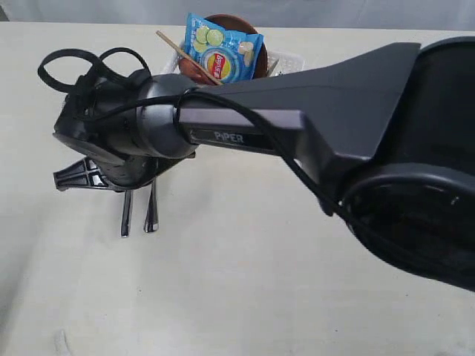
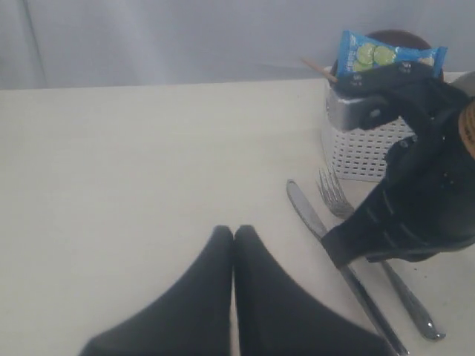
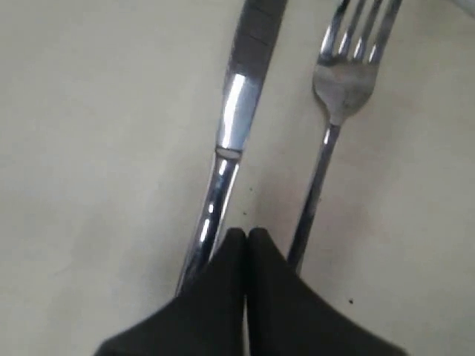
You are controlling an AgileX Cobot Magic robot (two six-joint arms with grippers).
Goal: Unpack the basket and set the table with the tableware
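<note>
A steel knife (image 3: 237, 111) and a steel fork (image 3: 341, 81) lie side by side on the cream table (image 1: 260, 282). Their handles (image 1: 126, 215) (image 1: 151, 211) stick out from under my right arm. My right gripper (image 3: 247, 233) is shut and empty, its tips low over the gap between the two handles. The white lattice basket (image 1: 286, 61) stands behind, holding a blue snack bag (image 1: 223, 48), a brown plate (image 1: 230, 22) and a wooden chopstick (image 1: 178, 50). My left gripper (image 2: 234, 231) is shut on nothing, over bare table to the left of the knife (image 2: 308, 215).
My right arm (image 1: 312, 111) reaches from the right across the middle and hides most of the basket and the cutlery heads. A black cable loop (image 1: 70, 67) stands up from its wrist. A pale curtain (image 2: 185, 37) runs behind the table's far edge.
</note>
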